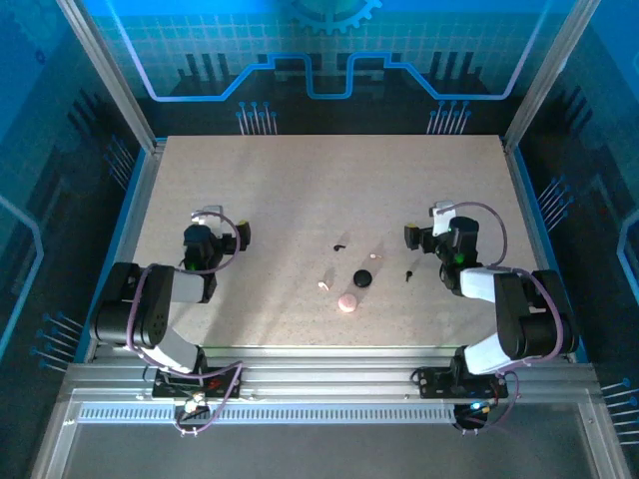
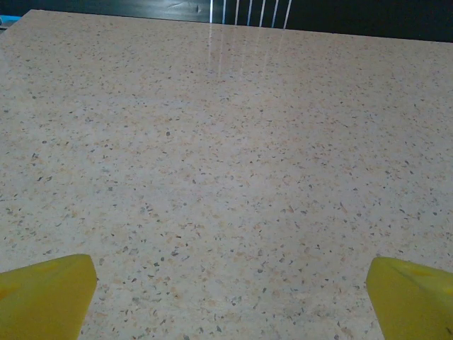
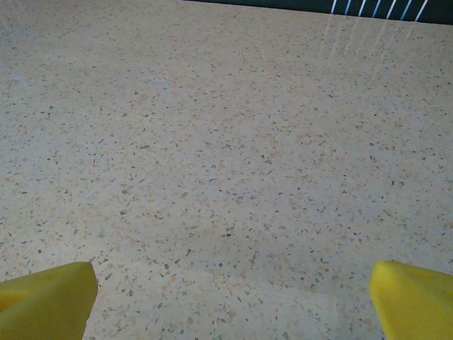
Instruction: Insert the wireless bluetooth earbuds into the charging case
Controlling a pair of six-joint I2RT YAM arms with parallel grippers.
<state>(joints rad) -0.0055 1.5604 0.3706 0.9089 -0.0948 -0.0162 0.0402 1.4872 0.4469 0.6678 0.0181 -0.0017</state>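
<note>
Near the table's middle in the top view lie two black earbuds and two pale earbuds. Between them sit a round black charging case and a pink case; whether their lids are up I cannot tell. My left gripper rests well to the left of them, open and holding nothing. Just right of the group, my right gripper is also open and holds nothing. Both wrist views look out over bare speckled tabletop between yellow fingertips.
The speckled table is bounded by blue side rails and a metal frame at the near edge. Broad bare tabletop stretches behind the small objects. Both arms stay folded low near their bases.
</note>
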